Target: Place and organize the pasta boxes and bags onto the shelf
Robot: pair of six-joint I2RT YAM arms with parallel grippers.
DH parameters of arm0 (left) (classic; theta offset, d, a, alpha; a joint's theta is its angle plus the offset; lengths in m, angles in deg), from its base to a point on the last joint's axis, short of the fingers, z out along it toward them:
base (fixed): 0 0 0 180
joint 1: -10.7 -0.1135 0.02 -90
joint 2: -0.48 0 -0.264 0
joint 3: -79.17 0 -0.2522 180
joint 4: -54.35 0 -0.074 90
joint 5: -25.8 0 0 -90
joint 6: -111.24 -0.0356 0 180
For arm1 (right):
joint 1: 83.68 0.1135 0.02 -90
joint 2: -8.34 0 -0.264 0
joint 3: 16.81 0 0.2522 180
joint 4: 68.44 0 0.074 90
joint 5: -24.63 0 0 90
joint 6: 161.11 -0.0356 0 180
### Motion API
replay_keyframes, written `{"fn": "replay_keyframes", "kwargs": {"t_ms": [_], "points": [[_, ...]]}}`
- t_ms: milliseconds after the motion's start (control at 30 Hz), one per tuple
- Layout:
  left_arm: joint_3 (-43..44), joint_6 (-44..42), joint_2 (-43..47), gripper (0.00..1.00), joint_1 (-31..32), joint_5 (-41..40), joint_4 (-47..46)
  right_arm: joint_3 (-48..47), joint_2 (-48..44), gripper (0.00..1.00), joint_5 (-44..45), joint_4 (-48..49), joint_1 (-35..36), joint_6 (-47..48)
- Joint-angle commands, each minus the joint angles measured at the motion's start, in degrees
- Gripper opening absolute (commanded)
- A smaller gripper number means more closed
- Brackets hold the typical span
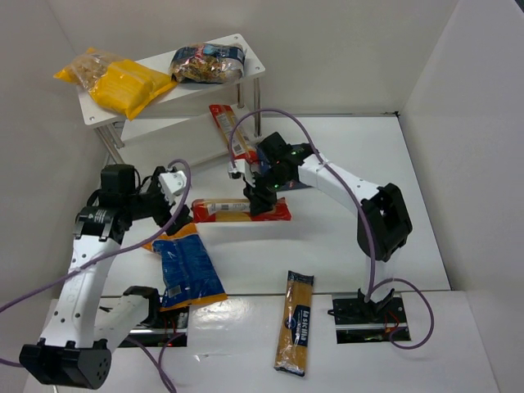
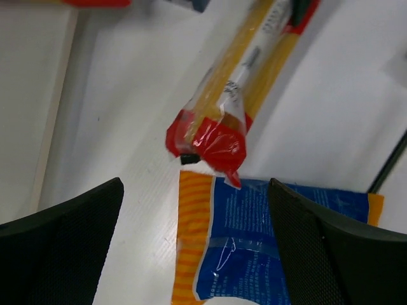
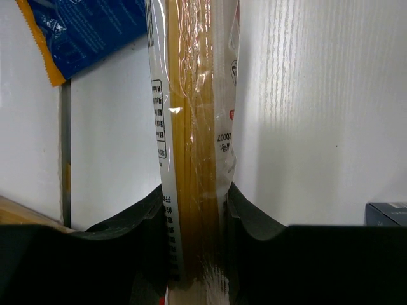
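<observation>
My right gripper [image 1: 260,201] is shut on a red-and-clear spaghetti packet [image 1: 237,210] near its right end, low over the table. In the right wrist view both fingers press the packet [image 3: 194,127] at the gripper [image 3: 196,241]. My left gripper [image 1: 176,214] is open and empty over the top edge of the blue-orange bag [image 1: 187,266]. In the left wrist view the bag [image 2: 254,248] lies between the open gripper's [image 2: 194,254] fingers, with the packet's red end [image 2: 210,136] just beyond. The white shelf [image 1: 246,41] stands at the far left. The dark blue box is not clearly in view.
The shelf's top board holds a yellow bag [image 1: 129,83], a clear bag [image 1: 86,65] and a dark clear bag [image 1: 206,62]. A second red spaghetti packet [image 1: 228,129] lies by the lower board. A spaghetti packet with a dark blue label [image 1: 296,321] lies at the near edge.
</observation>
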Motion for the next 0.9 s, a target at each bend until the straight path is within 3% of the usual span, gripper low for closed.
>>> {"fn": "replay_keyframes", "kwargs": {"t_ms": [0,400,867], "points": [[4.21,-8.97,-3.21,0.99,2.52,8.41,5.03,-3.06,-6.28,0.00,-5.75,0.84,0.31,-1.02],[4.22,-15.03,-8.67,0.99,12.72,3.67,10.04,-5.69,-9.18,0.00,-3.99,-0.39,6.91,-2.07],[4.75,-16.36,-10.17,0.99,15.01,4.81,9.88,-8.42,-11.38,0.00,-0.82,0.22,6.91,-4.18]]}}
